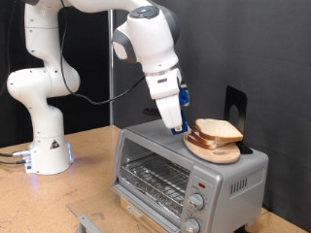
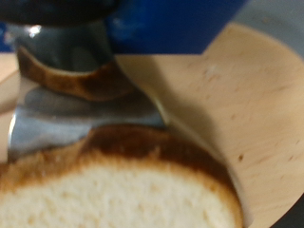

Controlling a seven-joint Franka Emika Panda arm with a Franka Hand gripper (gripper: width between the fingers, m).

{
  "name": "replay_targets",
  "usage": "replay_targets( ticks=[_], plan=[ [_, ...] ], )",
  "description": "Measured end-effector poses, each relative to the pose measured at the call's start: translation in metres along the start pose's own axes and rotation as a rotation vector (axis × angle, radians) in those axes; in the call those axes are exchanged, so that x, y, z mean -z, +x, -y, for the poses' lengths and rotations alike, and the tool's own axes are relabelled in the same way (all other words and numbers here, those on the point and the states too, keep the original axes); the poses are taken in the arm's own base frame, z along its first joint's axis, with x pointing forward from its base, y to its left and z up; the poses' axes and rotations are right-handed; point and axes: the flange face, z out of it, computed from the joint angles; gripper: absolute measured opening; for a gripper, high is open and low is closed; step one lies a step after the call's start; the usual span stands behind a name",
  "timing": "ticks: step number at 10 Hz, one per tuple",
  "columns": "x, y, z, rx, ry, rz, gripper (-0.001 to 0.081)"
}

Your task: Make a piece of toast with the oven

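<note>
Gripper (image 1: 179, 124) — seemingly touching toast (image 1: 220, 129) — atop oven (image 1: 185, 173).

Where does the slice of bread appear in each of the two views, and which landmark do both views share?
Exterior view: the piece of toast lies on the wooden plate atop the oven, beside the gripper.
Wrist view: the piece of toast fills the foreground.
Shared landmark: the wooden plate.

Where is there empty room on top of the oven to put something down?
The oven roof is bare toward the exterior view's left, from its left edge to the gripper. The right side is crowded: the wooden plate with the piece of toast sits there, gripper right beside it.
</note>
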Motion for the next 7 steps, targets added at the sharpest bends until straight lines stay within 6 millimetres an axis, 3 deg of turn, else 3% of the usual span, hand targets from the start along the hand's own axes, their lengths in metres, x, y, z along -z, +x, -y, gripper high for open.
replay_targets(
  ticks=[7],
  plan=[
    [-0.013, 0.004, 0.009, 0.042, -0.038, -0.143, 0.0447]
  ],
)
